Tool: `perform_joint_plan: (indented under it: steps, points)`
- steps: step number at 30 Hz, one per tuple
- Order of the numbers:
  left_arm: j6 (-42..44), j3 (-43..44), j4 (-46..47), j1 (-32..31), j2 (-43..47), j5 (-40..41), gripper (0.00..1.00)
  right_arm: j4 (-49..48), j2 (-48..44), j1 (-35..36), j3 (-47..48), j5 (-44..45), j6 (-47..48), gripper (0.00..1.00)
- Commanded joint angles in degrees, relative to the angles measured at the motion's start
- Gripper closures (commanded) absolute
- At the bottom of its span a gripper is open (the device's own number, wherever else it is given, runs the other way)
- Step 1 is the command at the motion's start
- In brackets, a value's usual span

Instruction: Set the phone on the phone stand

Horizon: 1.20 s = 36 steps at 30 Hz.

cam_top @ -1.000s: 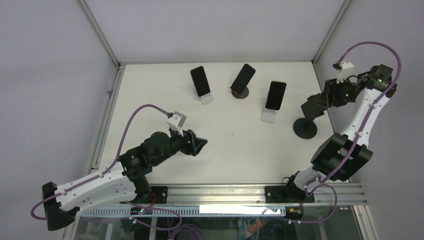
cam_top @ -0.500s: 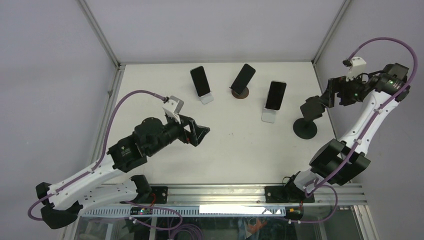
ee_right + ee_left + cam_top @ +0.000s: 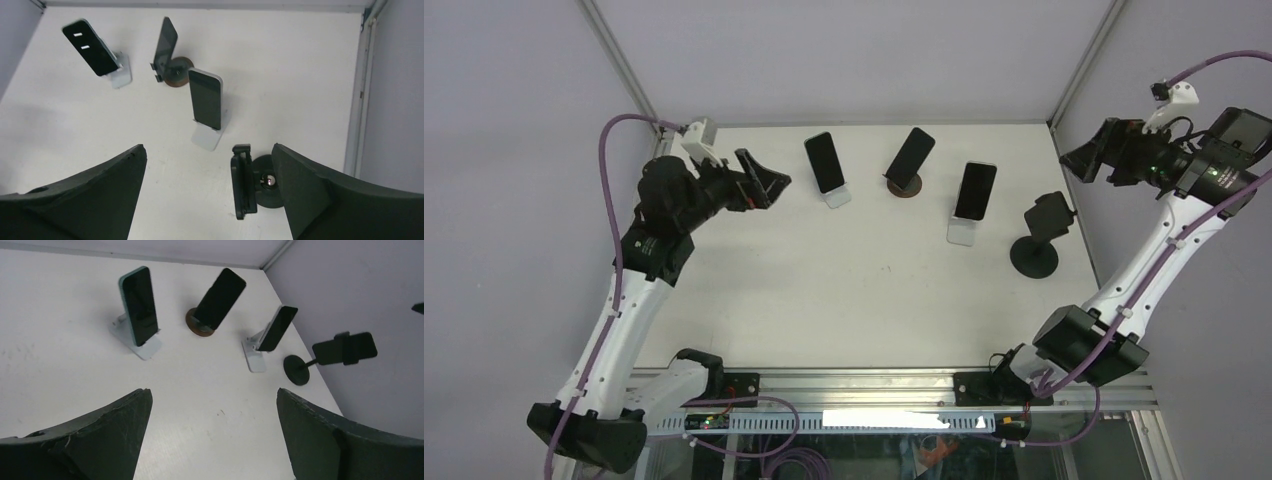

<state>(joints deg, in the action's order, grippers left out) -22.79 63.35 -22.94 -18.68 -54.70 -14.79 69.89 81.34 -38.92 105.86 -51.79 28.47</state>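
A black phone [image 3: 1049,213] sits sideways in the clamp of a black round-based phone stand [image 3: 1034,258] at the table's right. The right wrist view shows this phone [image 3: 243,182] edge-on, beside the stand's base [image 3: 267,184]. My right gripper [image 3: 1086,150] hangs open above and to the right of it, holding nothing; in its own view the right gripper [image 3: 207,150] has this phone and its stand between its jaws. My left gripper [image 3: 766,180] is open and empty, high over the far left, and its camera shows the left gripper [image 3: 212,400] looking across at the phone [image 3: 350,347].
Three other phones stand along the back: one [image 3: 824,162] on a white stand [image 3: 837,196], one [image 3: 910,155] on a brown round stand [image 3: 904,188], one [image 3: 975,190] on a white stand [image 3: 961,234]. Metal frame posts and grey walls enclose the table.
Both grippers opened wide. The right gripper drew up and back to the right, away from the phone on the black stand. The left arm swung from the table's middle to the far left.
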Motion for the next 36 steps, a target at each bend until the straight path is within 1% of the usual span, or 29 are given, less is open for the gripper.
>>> perform_joint_plan:
  steps: [1, 3, 4, 6, 8, 13, 15, 16, 19, 23, 27, 29, 32, 36]
  points:
    - [-10.4, 3.9, 1.0, 11.4, -1.6, -13.9, 0.01, -16.3, -5.2, 0.1, -2.1, -9.6, -20.6, 0.01]
    - [-12.6, 4.7, 1.1, 14.3, -1.8, -15.1, 0.01, -21.6, -6.0, 0.9, -3.7, -12.0, -27.3, 0.01]
    - [-13.1, 5.0, 1.0, 14.9, -1.6, -15.3, 0.01, -22.8, -6.1, 2.0, -4.0, -13.0, -29.7, 0.01]
    - [-13.5, 5.8, 0.7, 15.3, -1.1, -15.3, 0.01, -21.6, -5.9, 6.2, -3.4, -11.9, -30.2, 0.01]
    - [-13.4, 6.7, -0.1, 15.3, -0.8, -16.1, 0.01, -18.6, -6.1, 12.7, -3.1, -7.0, -27.6, 0.01]
    - [-12.7, 8.4, -1.7, 15.3, 1.3, -17.3, 0.01, -13.1, -7.4, 34.0, -4.6, 9.5, -21.6, 0.01]
    - [-11.8, 9.6, -3.0, 15.3, 2.4, -17.6, 0.01, -12.0, -8.3, 39.8, -5.3, 13.9, -19.1, 0.01]
    - [-11.2, 10.6, -3.9, 15.3, 2.8, -17.7, 0.01, -12.0, -9.0, 41.4, -5.6, 15.6, -18.0, 0.01]
    - [-9.4, 13.4, -7.1, 15.3, 4.3, -17.9, 0.01, -12.0, -11.1, 42.1, -5.3, 18.3, -16.3, 0.01]
    - [-8.1, 16.3, -9.6, 15.3, 6.0, -17.8, 0.01, -5.4, -12.2, 42.1, -0.1, 17.9, -9.4, 0.01]
    - [-7.8, 18.5, -11.3, 15.3, 6.8, -18.3, 0.01, -1.5, -12.9, 41.8, 5.5, 19.7, -8.3, 0.01]
    - [-7.7, 19.3, -11.8, 15.3, 7.3, -18.5, 0.01, -0.7, -13.0, 41.8, 7.9, 21.3, -10.1, 0.01]
    - [-7.5, 20.0, -12.9, 15.3, 7.7, -18.6, 0.01, -1.6, -13.1, 41.8, 11.0, 25.4, -15.4, 0.01]
    - [-7.4, 20.2, -13.7, 15.3, 8.4, -18.9, 0.01, -3.3, -13.4, 41.8, 12.5, 29.5, -20.4, 0.01]
